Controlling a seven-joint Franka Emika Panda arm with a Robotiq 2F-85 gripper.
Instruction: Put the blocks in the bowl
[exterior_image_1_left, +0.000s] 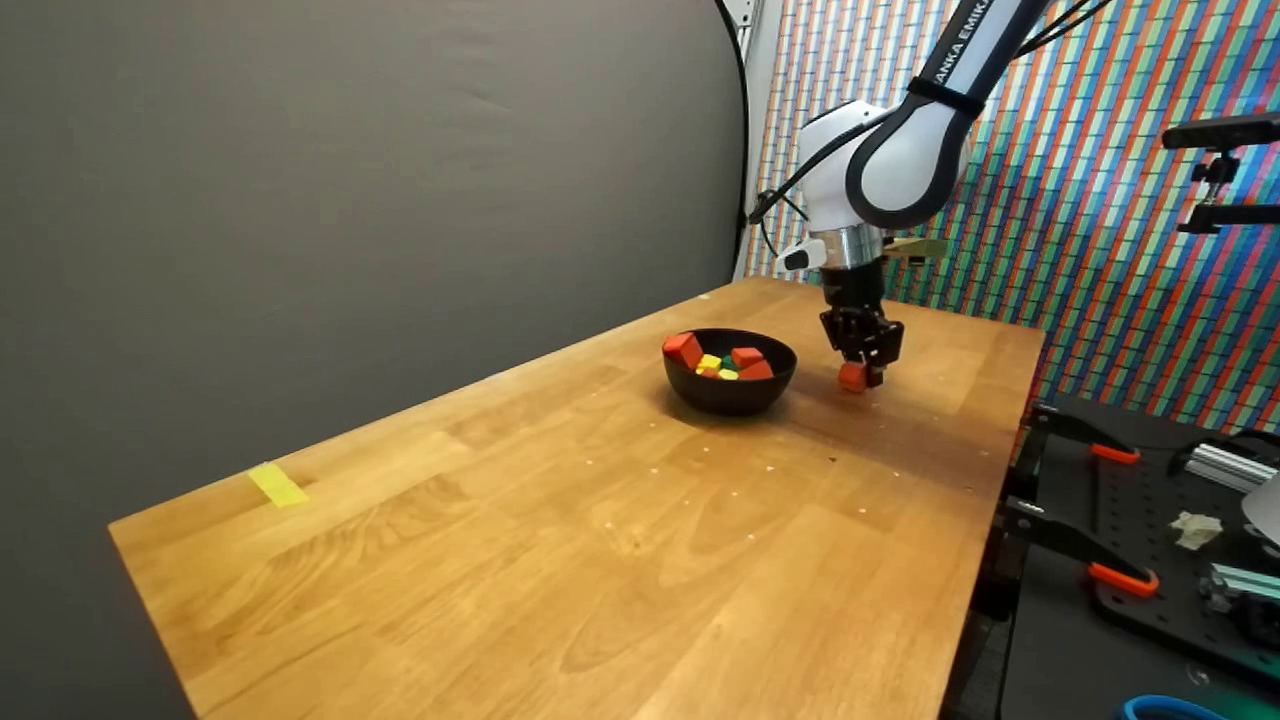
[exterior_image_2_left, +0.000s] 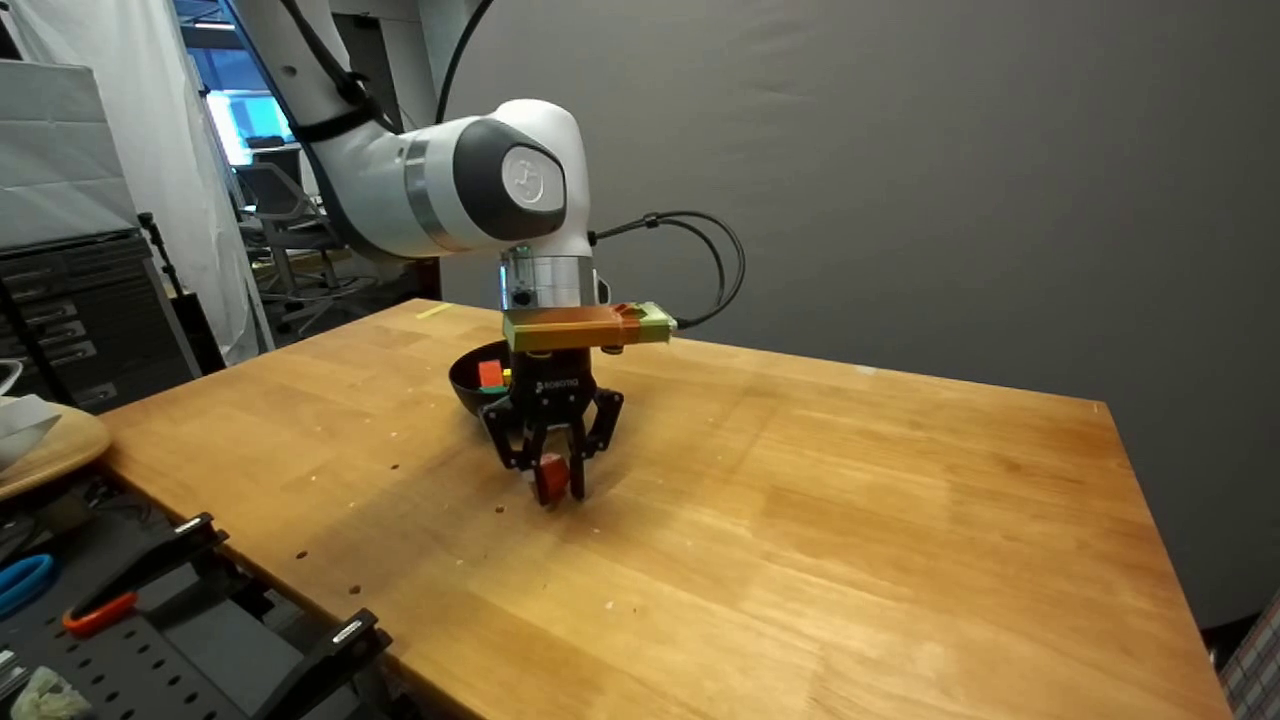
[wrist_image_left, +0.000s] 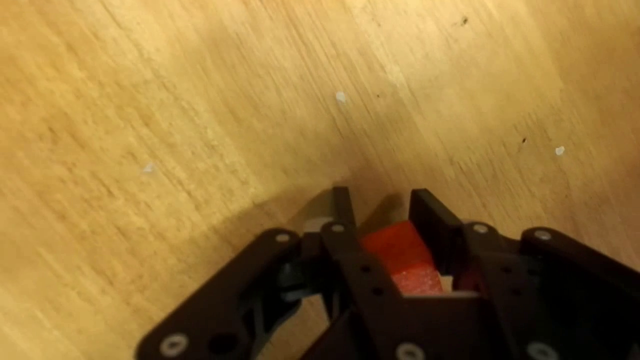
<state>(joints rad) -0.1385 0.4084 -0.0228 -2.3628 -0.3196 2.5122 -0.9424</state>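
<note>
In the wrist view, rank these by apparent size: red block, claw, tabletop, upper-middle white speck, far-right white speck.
1. Tabletop, filling most of the picture
2. Claw, cut off below, enlarged by nearness to the camera
3. Red block, partly hidden
4. Upper-middle white speck and far-right white speck: too alike to rank

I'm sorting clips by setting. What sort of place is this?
Most likely a robotics lab or workshop: there is a robot arm, a perforated black plate beside the wooden table, and an office chair in the background.
</note>
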